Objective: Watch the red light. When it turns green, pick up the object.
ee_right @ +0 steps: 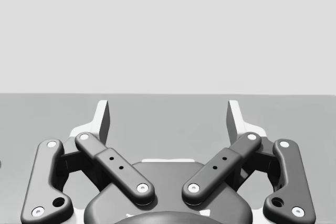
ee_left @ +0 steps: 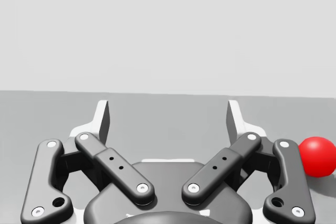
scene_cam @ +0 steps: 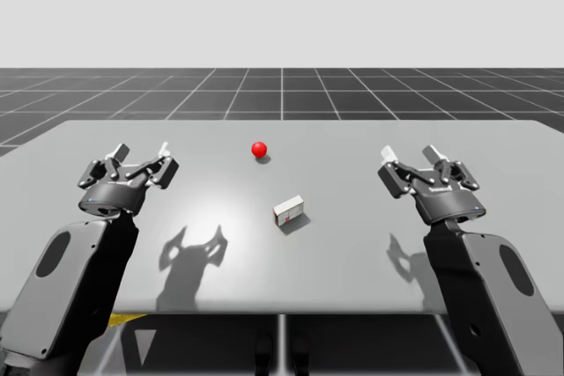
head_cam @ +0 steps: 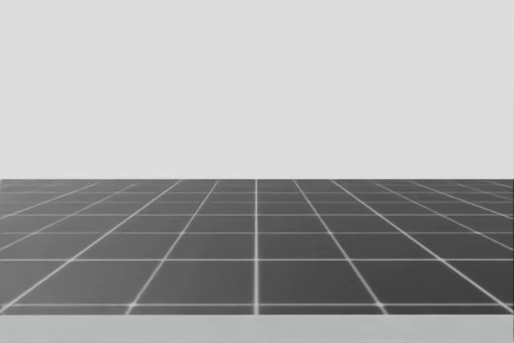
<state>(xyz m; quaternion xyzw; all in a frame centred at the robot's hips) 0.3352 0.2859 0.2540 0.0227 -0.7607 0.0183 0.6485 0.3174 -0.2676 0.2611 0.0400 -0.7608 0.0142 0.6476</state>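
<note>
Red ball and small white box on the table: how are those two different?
The red ball is round and plain bright red; the white box is a squat block, pale with small marks on one face. The red ball lies farther from me; the white box sits nearer, turned at a slant. Both rest on the grey table, apart from my open left pincer and right pincer.

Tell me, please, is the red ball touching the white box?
Apart: the high view shows bare table between the ball and the box.
</note>
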